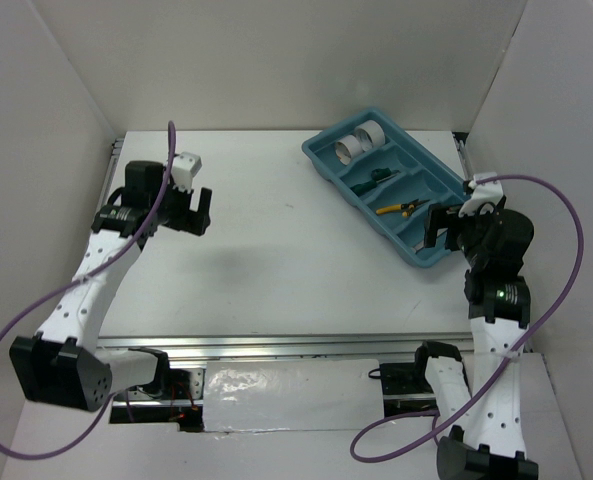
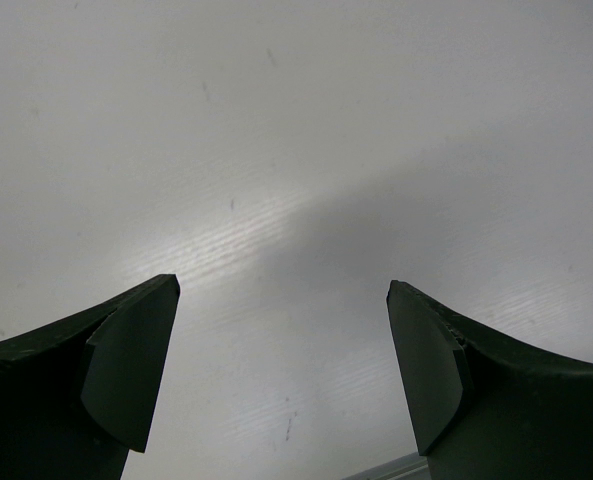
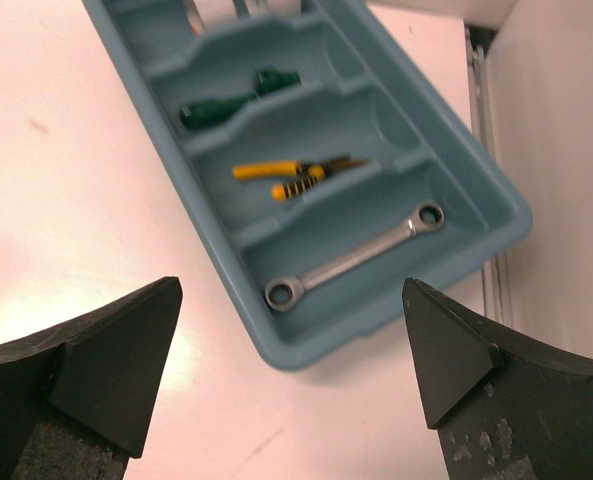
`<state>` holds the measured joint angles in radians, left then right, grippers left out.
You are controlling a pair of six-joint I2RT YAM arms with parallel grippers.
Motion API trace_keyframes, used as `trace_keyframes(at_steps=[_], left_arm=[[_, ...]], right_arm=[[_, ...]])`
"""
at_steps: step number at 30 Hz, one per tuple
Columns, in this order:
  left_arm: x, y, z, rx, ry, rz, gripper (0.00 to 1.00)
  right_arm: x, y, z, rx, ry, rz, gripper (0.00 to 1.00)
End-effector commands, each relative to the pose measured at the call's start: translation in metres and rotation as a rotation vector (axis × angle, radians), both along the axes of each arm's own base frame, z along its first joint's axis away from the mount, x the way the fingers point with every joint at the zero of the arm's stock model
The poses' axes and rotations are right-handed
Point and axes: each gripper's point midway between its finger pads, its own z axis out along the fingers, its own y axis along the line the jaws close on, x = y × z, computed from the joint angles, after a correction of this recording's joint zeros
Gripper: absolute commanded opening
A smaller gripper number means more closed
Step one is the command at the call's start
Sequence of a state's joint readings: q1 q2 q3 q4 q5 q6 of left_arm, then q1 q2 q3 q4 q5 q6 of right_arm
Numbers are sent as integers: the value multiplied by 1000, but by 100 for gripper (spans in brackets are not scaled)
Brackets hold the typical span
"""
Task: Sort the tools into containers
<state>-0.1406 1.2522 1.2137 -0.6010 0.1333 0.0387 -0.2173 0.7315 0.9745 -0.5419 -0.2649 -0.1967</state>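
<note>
Teal tray [image 3: 486, 190] cropped by right wrist view, tape rolls [image 1: 364, 133] blurred there, left jaws and right jaws apart.

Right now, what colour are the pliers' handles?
Yellow; the pliers show best in the right wrist view.

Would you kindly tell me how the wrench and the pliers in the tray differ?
The wrench is bare silver metal; the pliers have yellow handles. The wrench is one straight bar; the pliers' two handles splay apart. The wrench lies in the end compartment of the tray, the pliers in the next one. Both lie flat, lengthwise.
</note>
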Motion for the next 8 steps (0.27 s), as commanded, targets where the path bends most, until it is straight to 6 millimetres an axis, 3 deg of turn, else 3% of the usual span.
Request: trace_keyframes(at_steps=[1, 2, 3, 4, 5, 6, 8], left_arm=[[-16, 37, -9, 161, -88, 25, 99], [-27, 44, -30, 176, -56, 42, 99], [-29, 47, -30, 174, -83, 51, 99], [-35, 52, -27, 173, -114, 66, 99], [-42, 54, -38, 176, -103, 73, 99], [-43, 56, -37, 177, -122, 81, 99], [-48, 58, -38, 169, -149, 99, 100]], right_arm=[[-3, -13, -17, -98, -40, -37, 100], [-9, -13, -15, -101, -67, -51, 100], [-12, -12, -29, -86, -49, -56, 100], [-14, -13, -33, -83, -51, -65, 100], [-18, -13, -31, -82, -83, -74, 100], [-20, -13, -46, -82, -61, -76, 100], [-24, -13, -49, -92, -78, -78, 100]])
